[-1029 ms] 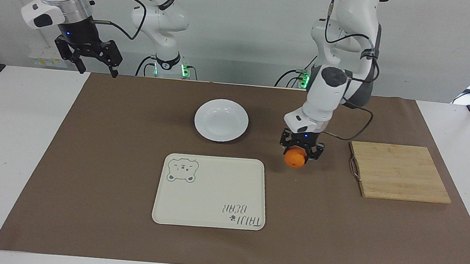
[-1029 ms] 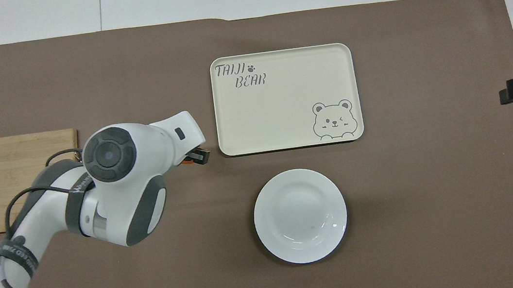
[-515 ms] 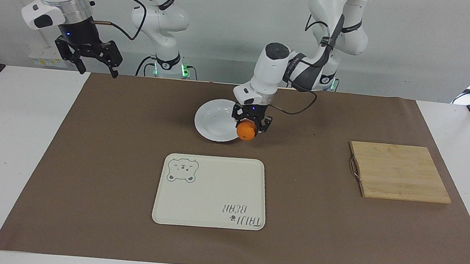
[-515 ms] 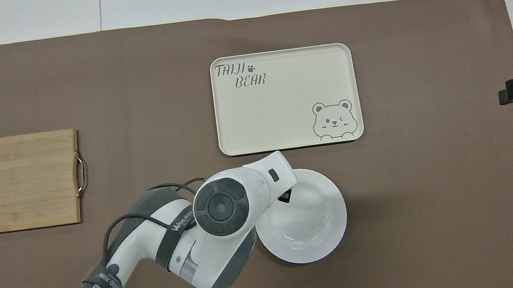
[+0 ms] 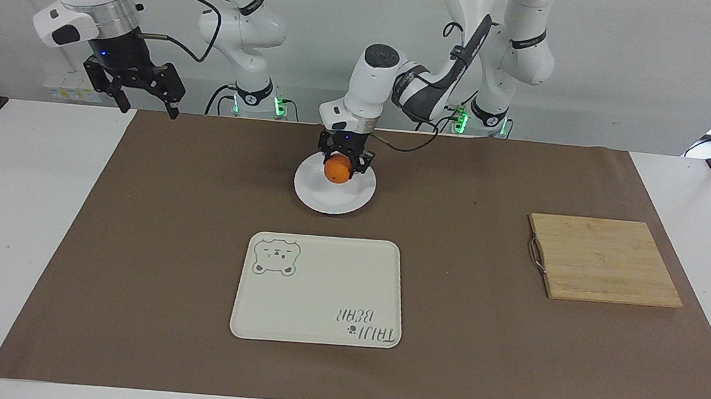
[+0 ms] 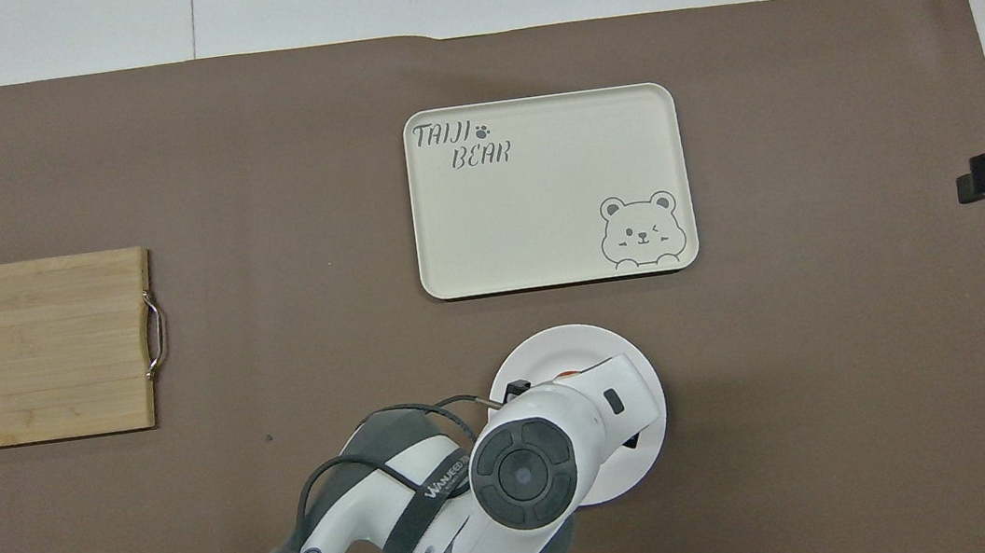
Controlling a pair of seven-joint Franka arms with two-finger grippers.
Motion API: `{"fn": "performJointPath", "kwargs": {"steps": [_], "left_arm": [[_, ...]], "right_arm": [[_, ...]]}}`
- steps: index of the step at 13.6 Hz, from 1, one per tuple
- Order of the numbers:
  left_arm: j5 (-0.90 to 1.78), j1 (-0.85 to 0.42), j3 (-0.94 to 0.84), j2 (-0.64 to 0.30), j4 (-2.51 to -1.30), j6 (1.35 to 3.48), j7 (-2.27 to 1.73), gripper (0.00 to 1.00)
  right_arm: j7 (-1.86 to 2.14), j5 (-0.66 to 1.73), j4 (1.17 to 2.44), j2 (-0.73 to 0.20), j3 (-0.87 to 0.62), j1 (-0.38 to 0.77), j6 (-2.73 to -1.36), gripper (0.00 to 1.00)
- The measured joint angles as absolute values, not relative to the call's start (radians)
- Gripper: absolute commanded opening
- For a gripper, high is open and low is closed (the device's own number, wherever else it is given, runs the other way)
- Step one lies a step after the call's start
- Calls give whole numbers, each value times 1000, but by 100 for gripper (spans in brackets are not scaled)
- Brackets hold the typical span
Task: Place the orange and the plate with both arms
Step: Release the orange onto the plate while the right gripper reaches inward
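Printed on the cream tray (image 6: pixel 547 185), in dark grey outline lettering at one corner: "TAIJI" followed by a paw-print mark, with "BEAR" on the line below. Same lettering seen upside down in the facing view on the tray (image 5: pixel 316 291). At the diagonally opposite corner of the tray, a line drawing of a bear's head, without text.

On a dark band (image 6: pixel 448 489) around the left arm (image 6: pixel 390 514), white lettering, only partly legible; opening letters appear to read "WAN", remainder not readable. On a second band lower on the same arm, white characters too small to read.

No other legible text, numbers or signs.
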State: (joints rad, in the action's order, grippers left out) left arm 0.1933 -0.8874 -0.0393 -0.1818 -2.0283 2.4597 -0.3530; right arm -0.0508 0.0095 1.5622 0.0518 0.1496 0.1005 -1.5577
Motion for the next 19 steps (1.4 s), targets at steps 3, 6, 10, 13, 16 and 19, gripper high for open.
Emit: {"fn": "performJointPath", "kwargs": {"steps": [3,6,10,13,16,19], "left_arm": [[240,-887,-38,-186,-2028,2483,-359,100],[242,-887,-37,-186,-2027,2483,-371,100],[242,-871,-17,-168,-2012,2394,-371,100],[195,-721,1,-81,-1979,2219,-319,100],[32,-546,19,8,-1975,2102,-257,100],[11,-393,25,21,-1969,2069,-88,100]], "right_arm": [[-51,10,1563,52,150,100,-1558,100],[-51,10,1563,52,150,100,-1558,100],[-51,10,1566,52,150,100,-1558,100],[-50,11,1573,52,149,101,-1558,100],[8,26,1614,62,147,104,-1557,100],[76,91,1702,75,147,105,-1566,100]]}}
